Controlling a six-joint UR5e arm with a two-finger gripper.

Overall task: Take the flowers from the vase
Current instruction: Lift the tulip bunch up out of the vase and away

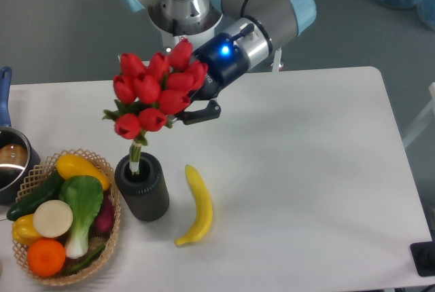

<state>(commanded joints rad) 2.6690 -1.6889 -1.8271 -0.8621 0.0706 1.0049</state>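
A banana (197,206) lay on the white table (306,170) — a wicker basket (62,223) of produce sat left, beside a blue-handled pot (10,163).

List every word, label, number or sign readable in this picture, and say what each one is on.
No text can be read.
Small label on the arm's base column: too small and blurred to read.
Blue light on the wrist above the tool: a lamp, not lettering.
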